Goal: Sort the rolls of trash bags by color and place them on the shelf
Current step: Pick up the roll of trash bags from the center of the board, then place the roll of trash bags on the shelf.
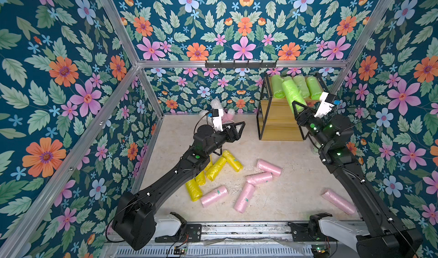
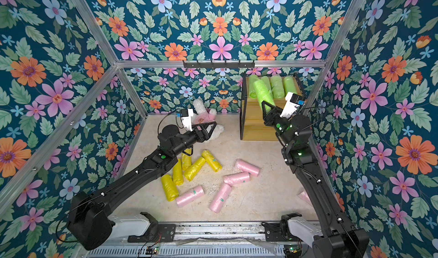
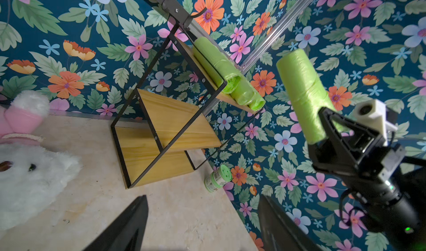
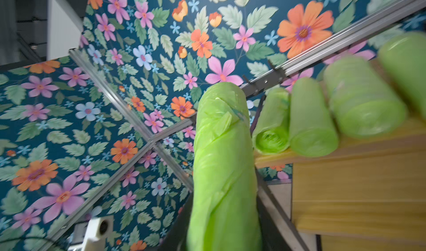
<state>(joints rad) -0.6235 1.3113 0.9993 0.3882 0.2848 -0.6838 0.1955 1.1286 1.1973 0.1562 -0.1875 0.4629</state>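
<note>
My right gripper is shut on a lime green roll, held slanted in the air at the front left of the shelf's top board. The right wrist view shows that roll filling the jaws, beside several green rolls lying side by side on that board. Both lower boards are bare. My left gripper hangs open and empty over the floor left of the shelf, its fingers wide apart. On the floor lie several yellow rolls under my left arm and several pink rolls in the middle.
A white and pink plush toy lies at the back wall just behind my left gripper. A small green lidded jar stands by the right wall near the shelf. A black hook rail hangs above. One pink roll lies beside my right arm.
</note>
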